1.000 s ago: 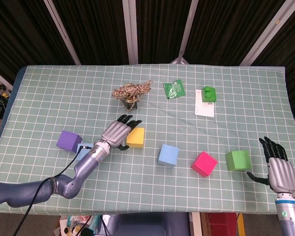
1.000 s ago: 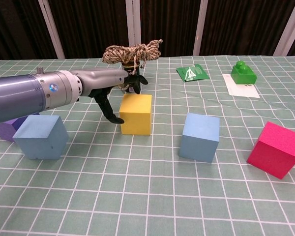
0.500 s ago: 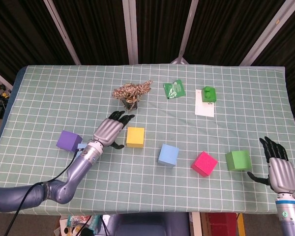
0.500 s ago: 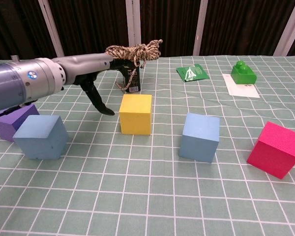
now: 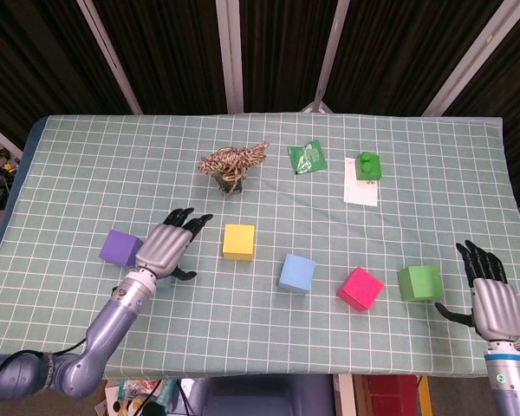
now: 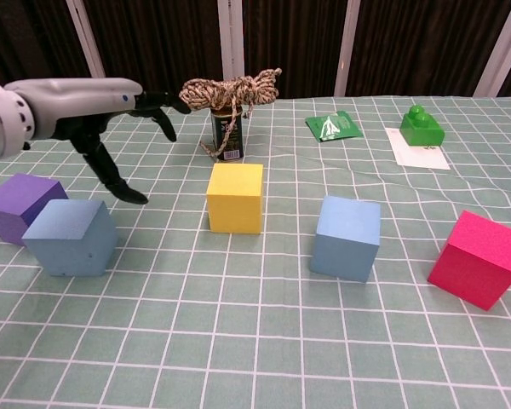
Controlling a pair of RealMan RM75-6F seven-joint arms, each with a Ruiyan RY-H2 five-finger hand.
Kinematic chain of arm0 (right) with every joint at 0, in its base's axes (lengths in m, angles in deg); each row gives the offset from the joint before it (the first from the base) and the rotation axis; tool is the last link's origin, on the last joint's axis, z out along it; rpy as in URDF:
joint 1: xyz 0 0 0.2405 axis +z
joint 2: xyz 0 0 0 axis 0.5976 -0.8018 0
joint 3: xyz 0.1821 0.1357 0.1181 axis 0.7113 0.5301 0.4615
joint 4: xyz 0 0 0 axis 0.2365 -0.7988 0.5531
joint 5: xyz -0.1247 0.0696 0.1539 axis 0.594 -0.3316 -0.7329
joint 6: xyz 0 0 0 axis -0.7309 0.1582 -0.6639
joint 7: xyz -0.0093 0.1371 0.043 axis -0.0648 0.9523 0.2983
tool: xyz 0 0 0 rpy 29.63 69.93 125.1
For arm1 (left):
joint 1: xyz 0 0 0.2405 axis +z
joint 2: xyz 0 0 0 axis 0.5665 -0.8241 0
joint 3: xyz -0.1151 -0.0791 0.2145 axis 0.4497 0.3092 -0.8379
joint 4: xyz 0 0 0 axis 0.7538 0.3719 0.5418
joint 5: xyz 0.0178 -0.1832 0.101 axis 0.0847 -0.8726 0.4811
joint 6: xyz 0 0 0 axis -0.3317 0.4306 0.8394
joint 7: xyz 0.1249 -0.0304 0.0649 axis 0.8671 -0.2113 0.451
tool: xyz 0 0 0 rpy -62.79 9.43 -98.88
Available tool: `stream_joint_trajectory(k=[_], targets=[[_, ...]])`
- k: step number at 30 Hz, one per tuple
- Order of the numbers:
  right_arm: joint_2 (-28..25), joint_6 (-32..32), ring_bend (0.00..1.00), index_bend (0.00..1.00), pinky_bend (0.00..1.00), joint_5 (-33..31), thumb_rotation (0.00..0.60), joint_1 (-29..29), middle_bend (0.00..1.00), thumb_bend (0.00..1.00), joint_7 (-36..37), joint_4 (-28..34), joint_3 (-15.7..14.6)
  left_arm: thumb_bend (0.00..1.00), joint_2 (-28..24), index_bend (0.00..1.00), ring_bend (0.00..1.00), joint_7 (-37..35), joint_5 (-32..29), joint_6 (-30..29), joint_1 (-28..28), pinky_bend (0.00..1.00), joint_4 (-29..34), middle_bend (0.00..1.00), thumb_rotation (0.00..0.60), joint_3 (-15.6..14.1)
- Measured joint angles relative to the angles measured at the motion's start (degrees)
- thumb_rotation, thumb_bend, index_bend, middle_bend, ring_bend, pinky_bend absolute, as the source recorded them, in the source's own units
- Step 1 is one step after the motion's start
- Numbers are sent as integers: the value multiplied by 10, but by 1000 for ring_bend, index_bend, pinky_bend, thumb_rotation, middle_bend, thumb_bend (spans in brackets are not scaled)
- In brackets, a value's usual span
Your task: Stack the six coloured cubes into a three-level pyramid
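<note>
both arms are smooth silver-grey; the left hand [image 5: 167, 245] and right hand [image 5: 492, 299] have grey metal backs and black fingers; a blue band rings the right wrist.

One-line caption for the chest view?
Left hand open above two cubes, purple cube and blue cube; yellow cube alone.

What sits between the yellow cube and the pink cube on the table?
A light blue cube sits between the yellow cube and the pink cube, apart from both. The head view shows this, as does the chest view.
</note>
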Motion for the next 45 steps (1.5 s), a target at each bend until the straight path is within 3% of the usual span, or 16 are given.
stream_joint_trajectory(k=[8,17,37,45], targets=[[0,5,0,0,0,4,600,-1,0,159,2,-1,0,210,-30,32,0,72,-35,-58,10,28,50,233,600,-44],[0,7,0,0,0,6,600,-2,0,160,2,-1,1,210,-21,32,0,87,-44,-88,26,28,28,233,600,-66],[4,4,0,0,0,-2,600,0,0,160,0,-3,5,210,14,42,8,89,-42,-73,31,29,-23,318,600,-80],[4,3,0,0,0,-4,600,1,0,159,0,-3,5,357,24,46,10,83,-44,-59,28,29,-38,339,600,-75]])
